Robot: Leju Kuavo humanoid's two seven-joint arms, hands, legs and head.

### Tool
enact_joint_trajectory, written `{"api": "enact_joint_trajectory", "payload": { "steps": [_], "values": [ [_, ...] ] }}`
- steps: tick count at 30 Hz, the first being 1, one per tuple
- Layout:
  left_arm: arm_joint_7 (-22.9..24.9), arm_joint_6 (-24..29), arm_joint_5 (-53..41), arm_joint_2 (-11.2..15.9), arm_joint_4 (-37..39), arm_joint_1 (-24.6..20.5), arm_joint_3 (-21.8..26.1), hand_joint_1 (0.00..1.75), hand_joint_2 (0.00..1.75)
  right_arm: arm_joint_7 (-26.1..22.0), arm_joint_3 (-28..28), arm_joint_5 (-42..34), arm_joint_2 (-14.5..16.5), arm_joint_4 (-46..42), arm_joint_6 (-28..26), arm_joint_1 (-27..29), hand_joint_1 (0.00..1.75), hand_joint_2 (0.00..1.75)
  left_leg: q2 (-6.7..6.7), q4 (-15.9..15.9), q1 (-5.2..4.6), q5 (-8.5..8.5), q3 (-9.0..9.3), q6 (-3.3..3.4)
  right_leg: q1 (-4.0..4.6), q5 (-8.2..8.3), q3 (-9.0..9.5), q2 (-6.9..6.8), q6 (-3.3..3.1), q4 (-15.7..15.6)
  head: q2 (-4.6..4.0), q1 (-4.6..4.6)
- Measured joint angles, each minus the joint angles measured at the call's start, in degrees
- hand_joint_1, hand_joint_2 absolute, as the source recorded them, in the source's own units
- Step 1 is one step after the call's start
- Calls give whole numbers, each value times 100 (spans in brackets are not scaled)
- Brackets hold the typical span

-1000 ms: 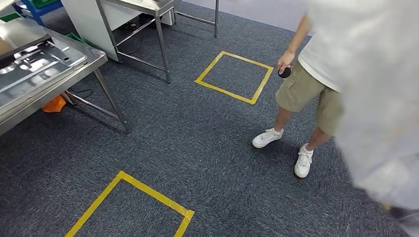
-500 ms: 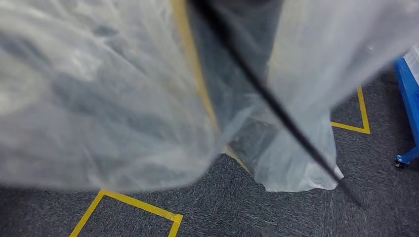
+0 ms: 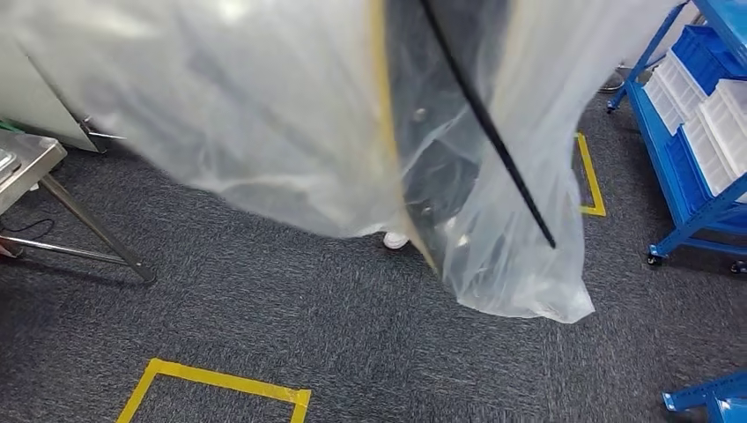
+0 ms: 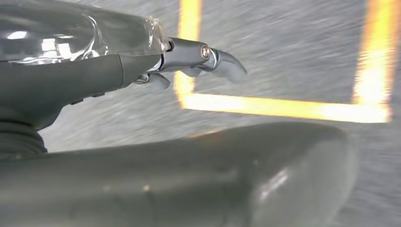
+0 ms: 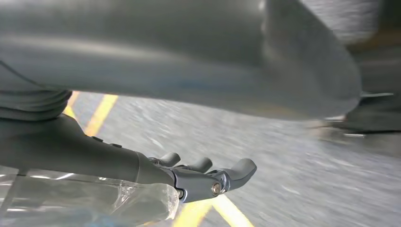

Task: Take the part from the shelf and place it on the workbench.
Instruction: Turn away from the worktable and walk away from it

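The robot carries nothing; a loose sheet of clear plastic hangs close in front of the head camera so that it hides most of the floor ahead; a thin black strip [image 3: 489, 123] runs slantwise across the wrap and a yellow edge shows through it. In the wrist views the left hand [image 4: 142, 71] and the right hand [image 5: 156, 177] are each open, fingers stretched out over the carpet, so neither seems to be holding anything. The blue shelf [image 3: 696, 132] with its white bins stands off to the right, and the pick-up is still to be done. A corner of the metal workbench [image 3: 31, 163] shows at the far left, with grey carpet and a taped yellow square [image 3: 216, 383] between. What is left, by my reading, is to turn to the shelf, pick up the part, bring it to the workbench, lower it onto the top and let go
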Motion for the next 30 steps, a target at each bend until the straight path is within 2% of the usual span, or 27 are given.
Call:
{"api": "enact_joint_trajectory", "payload": {
  "steps": [1,2,3,4,6,7,8,10,11,12,13,15,16,17,18,19,21,22,23,25,26,27,29,30],
  "values": [
    [0,0,1,1,-83,-50,0,0,0,-1,-1,0,-2,90,0,61,0,0,57,1,-6,-1,-6,0,-3,7,-44,-14,3,99,0,-1],
    [1,0,1,1,-142,-69,0,0,0,-3,-1,0,-4,156,0,92,0,0,117,1,-8,-1,-6,-1,-5,119,37,-34,2,-47,0,-1],
    [3,0,1,1,-179,-57,-1,0,0,-6,-2,0,-8,198,0,87,0,0,179,0,-9,-3,-3,-4,-6,301,229,-81,-4,-400,0,-1],
    [7,0,2,1,-195,-12,-1,0,0,-12,-2,0,-11,215,0,36,0,0,244,1,-11,-5,7,-10,-2,501,502,-201,-19,-906,0,-1],
    [16,0,2,1,-183,159,-1,0,0,-27,-1,2,-13,180,0,-165,0,0,370,-23,-23,-11,19,-49,19,741,908,-468,-51,-1624,0,-3],
    [22,0,3,1,-151,276,-1,0,0,-36,0,3,-12,131,0,-300,0,0,433,-34,-26,-12,27,-79,34,782,991,-545,-70,-1786,0,-4],
    [26,0,5,0,-94,407,-1,0,0,-42,0,4,-11,59,0,-443,0,0,494,-51,-24,-7,35,-114,47,793,983,-529,-88,-1791,0,-6],
    [34,-2,8,-3,84,712,-2,0,0,-49,-2,4,-10,-143,0,-749,0,0,606,-58,-17,-16,77,-188,43,839,957,-380,-146,-1831,0,-4],
    [35,-4,9,-4,200,879,-4,0,0,-53,-2,4,-8,-276,0,-908,0,0,583,-3,-7,-77,75,-225,31,862,947,-297,-176,-1844,0,-7],
    [34,-7,8,-5,332,1046,-6,0,0,-55,-2,4,-7,-421,0,-1065,0,0,490,180,2,-214,10,-257,16,889,941,-210,-206,-1858,0,-8],
    [35,-8,9,-4,473,1201,-7,0,0,-57,-2,4,-7,-565,0,-1211,0,0,342,505,17,-414,-129,-283,5,913,928,-124,-228,-1863,0,-10],
    [41,-4,9,6,772,1497,-4,0,0,-56,-2,4,-7,-841,0,-1485,0,0,89,1433,31,-845,-560,-302,2,954,877,93,-250,-1862,0,-12],
    [45,-3,9,11,897,1617,-3,0,0,-55,-2,4,-8,-959,0,-1577,0,0,32,1743,33,-934,-714,-305,2,972,854,212,-249,-1861,0,-12],
    [47,-2,8,15,996,1703,-3,0,0,-55,-3,3,-8,-1060,0,-1635,0,0,4,1821,33,-900,-760,-302,2,988,839,326,-240,-1860,0,-13],
    [44,-2,8,19,1059,1722,-3,0,0,-55,-4,3,-8,-1124,0,-1640,0,0,-20,1610,33,-747,-669,-292,0,1001,834,420,-229,-1859,0,-14],
    [39,-2,7,23,1092,1681,-3,0,0,-51,-5,2,-7,-1157,0,-1604,0,0,-74,1193,34,-534,-474,-275,-3,1011,834,491,-216,-1859,0,-14],
    [27,-2,6,28,1095,1465,-3,0,0,-36,-7,1,-3,-1146,0,-1443,0,0,-282,310,25,-174,-42,-232,13,1017,817,574,-179,-1852,0,-14],
    [21,-2,6,27,1057,1321,-3,0,0,-27,-8,1,1,-1104,0,-1317,0,0,-347,56,22,-82,85,-207,24,1022,801,610,-157,-1849,0,-10],
    [18,-2,5,24,997,1170,-4,0,0,-22,-8,0,3,-1040,0,-1171,0,0,-363,-44,12,-47,135,-181,36,1030,782,650,-131,-1845,0,-5],
    [11,-3,4,11,807,846,-5,0,0,-14,-8,0,4,-839,0,-827,0,0,-253,-61,8,-3,129,-107,26,1038,758,695,-85,-1823,0,0],
    [10,-4,4,4,695,679,-5,0,0,-10,-8,0,3,-719,0,-653,0,0,-212,-69,6,15,124,-69,24,988,725,590,-65,-1746,0,2],
    [7,-4,4,-2,567,513,-4,0,0,-7,-8,0,3,-584,0,-487,0,0,-177,-79,11,32,116,-31,20,864,639,430,-46,-1556,0,5],
    [3,-2,4,-5,294,219,-2,0,0,-3,-8,0,3,-305,0,-202,0,0,-107,-84,5,46,90,12,15,442,283,88,-11,-805,0,14],
    [1,-1,4,-5,163,104,-1,0,0,-3,-7,0,3,-166,0,-86,0,0,-62,-83,-3,48,75,20,5,239,67,21,5,-358,0,15]
  ]
}}
